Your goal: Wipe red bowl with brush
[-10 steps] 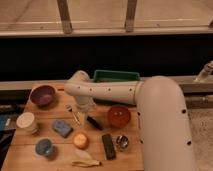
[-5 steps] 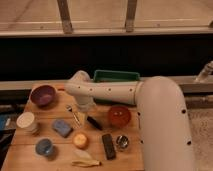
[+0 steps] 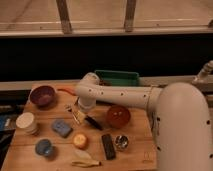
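- Evidently your gripper (image 3: 78,115) hangs open-jawed over the brush (image 3: 94,123), just left of the red bowl (image 3: 118,116), poised for a grasp.
- Brush lies flat, unheld; wiping not yet begun.

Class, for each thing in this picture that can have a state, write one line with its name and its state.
gripper: open, low over the table by the brush.
brush: lying flat on the table, left of the red bowl.
red bowl: upright on the table.
purple bowl: upright at the back left.
metal cup: upright, mouth up.
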Robot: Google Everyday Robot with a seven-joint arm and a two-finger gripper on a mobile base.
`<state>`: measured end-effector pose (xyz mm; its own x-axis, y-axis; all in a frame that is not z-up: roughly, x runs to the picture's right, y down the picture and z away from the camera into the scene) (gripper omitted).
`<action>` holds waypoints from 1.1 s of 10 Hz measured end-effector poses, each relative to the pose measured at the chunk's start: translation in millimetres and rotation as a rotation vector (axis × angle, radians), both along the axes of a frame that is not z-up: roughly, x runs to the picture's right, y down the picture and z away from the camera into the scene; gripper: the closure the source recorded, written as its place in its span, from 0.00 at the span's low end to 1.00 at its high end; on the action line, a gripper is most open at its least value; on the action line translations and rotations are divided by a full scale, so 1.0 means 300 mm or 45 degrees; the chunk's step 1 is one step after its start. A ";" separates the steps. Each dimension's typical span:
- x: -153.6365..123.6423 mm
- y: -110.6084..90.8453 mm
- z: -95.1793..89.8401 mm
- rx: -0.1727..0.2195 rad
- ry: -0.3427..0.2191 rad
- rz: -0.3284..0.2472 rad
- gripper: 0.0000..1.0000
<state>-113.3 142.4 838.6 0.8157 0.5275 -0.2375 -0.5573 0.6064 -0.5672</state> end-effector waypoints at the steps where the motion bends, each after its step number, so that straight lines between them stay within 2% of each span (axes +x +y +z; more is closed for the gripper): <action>1: -0.006 -0.001 0.011 0.004 0.012 0.010 0.32; 5: -0.052 -0.001 0.087 -0.008 0.075 -0.013 0.32; 9: -0.065 0.044 0.193 -0.078 0.138 -0.015 0.33; 10: -0.065 0.052 0.204 -0.088 0.143 -0.012 0.37; 11: -0.063 0.049 0.204 -0.085 0.141 -0.012 0.49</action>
